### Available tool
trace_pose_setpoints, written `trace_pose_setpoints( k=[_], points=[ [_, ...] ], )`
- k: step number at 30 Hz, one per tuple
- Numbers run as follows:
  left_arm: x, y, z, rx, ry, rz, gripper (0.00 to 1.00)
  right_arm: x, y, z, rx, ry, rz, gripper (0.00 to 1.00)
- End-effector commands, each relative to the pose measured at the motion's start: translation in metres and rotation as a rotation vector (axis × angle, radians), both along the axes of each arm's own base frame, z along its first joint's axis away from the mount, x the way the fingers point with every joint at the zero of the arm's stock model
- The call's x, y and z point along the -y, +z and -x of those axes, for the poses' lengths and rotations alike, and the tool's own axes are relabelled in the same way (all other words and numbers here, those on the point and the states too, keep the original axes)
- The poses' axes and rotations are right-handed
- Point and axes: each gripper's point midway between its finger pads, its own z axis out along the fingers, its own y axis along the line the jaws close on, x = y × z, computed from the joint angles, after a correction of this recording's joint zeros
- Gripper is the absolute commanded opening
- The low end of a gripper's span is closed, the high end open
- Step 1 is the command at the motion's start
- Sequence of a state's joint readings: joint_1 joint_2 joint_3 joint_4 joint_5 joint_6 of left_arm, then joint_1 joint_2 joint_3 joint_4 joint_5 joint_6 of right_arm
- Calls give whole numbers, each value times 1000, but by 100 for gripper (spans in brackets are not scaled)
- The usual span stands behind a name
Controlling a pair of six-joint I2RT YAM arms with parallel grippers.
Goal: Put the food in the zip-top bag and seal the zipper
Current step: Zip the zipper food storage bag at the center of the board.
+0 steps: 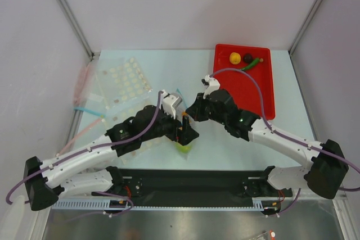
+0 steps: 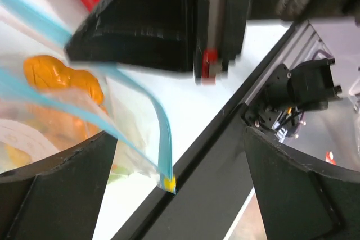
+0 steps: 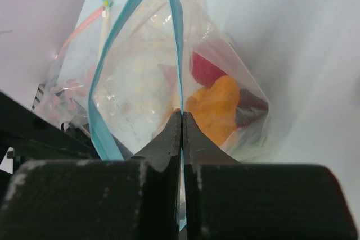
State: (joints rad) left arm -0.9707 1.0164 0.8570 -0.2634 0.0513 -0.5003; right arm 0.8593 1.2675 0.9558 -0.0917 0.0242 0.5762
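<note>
The zip-top bag (image 3: 140,88) hangs upright between the two grippers at the table's middle (image 1: 183,145). Inside it are an orange bunch (image 3: 216,108), a red piece (image 3: 205,68), a dark purple ball (image 3: 252,109) and something green at the bottom (image 1: 183,148). My right gripper (image 3: 181,117) is shut on one side of the light-blue zipper (image 3: 178,37); the mouth gapes to its left. My left gripper (image 2: 180,186) is open, its fingers (image 2: 56,195) either side of the bag's yellow-tipped zipper corner (image 2: 167,182), not touching it. A yellow piece (image 1: 235,58), a dark ball (image 1: 247,58) and a green chili (image 1: 251,63) lie in the red tray (image 1: 247,91).
Other clear bags lie at the back left: one over a dotted sheet (image 1: 126,80) and ones with pink strips (image 1: 84,82). The black rail (image 1: 191,181) runs along the table's near edge, just below the hanging bag. Grey walls close in the sides and back.
</note>
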Motion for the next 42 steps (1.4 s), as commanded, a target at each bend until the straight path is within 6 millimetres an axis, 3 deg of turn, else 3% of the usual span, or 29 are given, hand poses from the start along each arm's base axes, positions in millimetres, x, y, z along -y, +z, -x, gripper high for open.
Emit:
trace_pose_setpoints(
  k=[1, 6, 9, 13, 18, 24, 26, 28, 29, 32, 35, 36, 38, 39, 42],
  points=[
    [-12, 12, 6, 111, 3, 60, 100, 13, 17, -10, 48, -77, -56, 0],
    [-22, 14, 20, 197, 6, 119, 100, 25, 5, -17, 23, -110, -66, 0],
    [-28, -9, 15, 199, 40, 55, 99, 29, -2, -16, -3, -106, -75, 0],
    [-26, -31, 18, 229, 38, -15, 98, 29, 6, -16, 9, -110, -120, 0],
    [-11, -38, 37, 334, -23, -57, 100, 28, 8, -14, 5, -105, -138, 0],
    [3, -25, 36, 440, 13, -110, 97, 29, 11, -8, 2, -86, -154, 0],
    [9, -36, 37, 440, 3, -165, 94, 29, 10, -7, 5, -87, -159, 0],
    [14, -34, 31, 445, 33, -195, 88, 29, 12, -6, 8, -83, -164, 0],
    [14, -51, 30, 435, 30, -271, 86, 30, 12, -6, 7, -82, -163, 0],
    [15, -58, 20, 427, 95, -343, 81, 31, 14, -5, 9, -84, -167, 0],
    [11, -59, 14, 420, 155, -378, 66, 33, 16, -5, 19, -88, -164, 0],
    [12, -59, 13, 416, 158, -379, 54, 34, 15, -5, 21, -92, -161, 0],
    [12, -62, 16, 403, 141, -393, 43, 35, 17, -5, 27, -94, -161, 0],
    [14, -60, 17, 395, 141, -388, 27, 35, 17, -5, 30, -93, -161, 0],
    [9, -53, 20, 367, 145, -388, 0, 38, 17, -7, 46, -104, -146, 0]
  ],
)
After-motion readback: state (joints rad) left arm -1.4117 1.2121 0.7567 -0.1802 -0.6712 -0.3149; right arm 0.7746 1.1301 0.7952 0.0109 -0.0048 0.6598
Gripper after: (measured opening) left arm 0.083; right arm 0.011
